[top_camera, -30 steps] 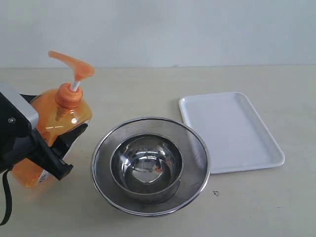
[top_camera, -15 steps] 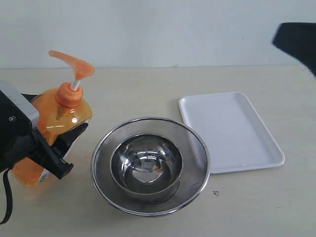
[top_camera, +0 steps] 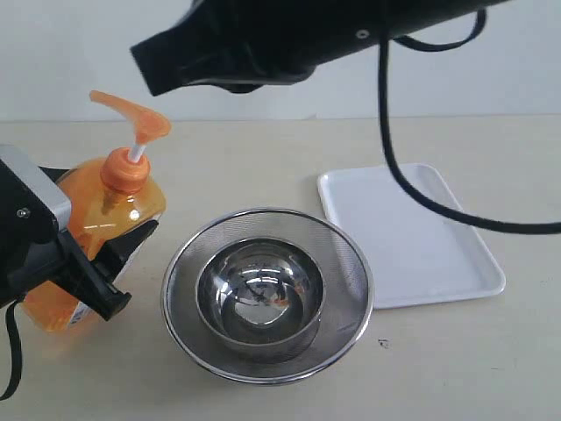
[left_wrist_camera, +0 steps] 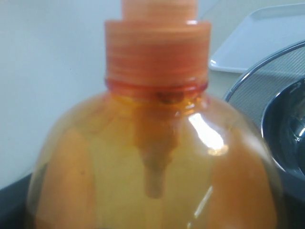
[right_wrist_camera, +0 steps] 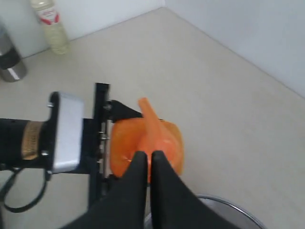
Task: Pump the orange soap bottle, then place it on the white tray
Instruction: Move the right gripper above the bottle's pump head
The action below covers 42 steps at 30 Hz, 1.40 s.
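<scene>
Right jaws shut, newly arrived above orange soap bottle (top_camera: 112,207).

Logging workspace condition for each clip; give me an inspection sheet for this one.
Surface: beige table, no spills seen.
Job's things: orange soap bottle tilted, gripped; white tray empty.
Clutter: steel bowl inside mesh strainer.
Claws: left claw shut on the bottle; right claw shut, empty, above the pump head.
Cables: black cable crosses the tray in the exterior view; second cable at left arm.
Surroundings: pale wall; far bottle and metal can.
</scene>
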### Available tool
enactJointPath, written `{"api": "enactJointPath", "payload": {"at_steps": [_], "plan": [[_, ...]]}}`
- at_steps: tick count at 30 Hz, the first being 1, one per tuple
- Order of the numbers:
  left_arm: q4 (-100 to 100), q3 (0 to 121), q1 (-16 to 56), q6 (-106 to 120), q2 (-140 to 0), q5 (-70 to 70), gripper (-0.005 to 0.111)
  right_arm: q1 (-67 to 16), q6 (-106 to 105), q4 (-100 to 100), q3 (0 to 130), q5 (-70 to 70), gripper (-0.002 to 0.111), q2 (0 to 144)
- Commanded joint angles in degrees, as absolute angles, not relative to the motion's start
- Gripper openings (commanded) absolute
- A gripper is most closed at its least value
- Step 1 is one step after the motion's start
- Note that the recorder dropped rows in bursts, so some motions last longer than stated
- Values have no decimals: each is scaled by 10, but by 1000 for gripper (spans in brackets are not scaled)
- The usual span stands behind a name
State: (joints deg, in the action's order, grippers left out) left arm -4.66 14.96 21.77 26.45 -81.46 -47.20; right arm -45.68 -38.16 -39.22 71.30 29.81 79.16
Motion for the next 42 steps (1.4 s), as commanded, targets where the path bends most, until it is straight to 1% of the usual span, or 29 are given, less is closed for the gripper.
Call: {"api": "enactJointPath", "payload": {"at_steps": [1, 7, 11, 15, 29, 35, 42], "plan": [[-54, 157, 220, 268, -811, -509, 5, -459, -477, -508, 759, 364, 0, 840], [-54, 157, 220, 268, -811, -509, 5, -469, -483, -521, 794, 388, 0, 887], [-54, 157, 220, 268, -811, -509, 5, -486, -495, -521, 801, 364, 0, 905], [-54, 157, 220, 268, -811, -508, 5, -485, -496, -519, 813, 349, 0, 931], [-54, 157, 220, 268, -812, -504, 5, -485, -511, -500, 814, 206, 0, 961], [-54, 157, 220, 268, -812, -504, 5, -485, -508, -474, 814, 203, 0, 961], [-54, 157, 220, 268, -812, -505, 5, -448, -484, -459, 814, 231, 0, 966]]}}
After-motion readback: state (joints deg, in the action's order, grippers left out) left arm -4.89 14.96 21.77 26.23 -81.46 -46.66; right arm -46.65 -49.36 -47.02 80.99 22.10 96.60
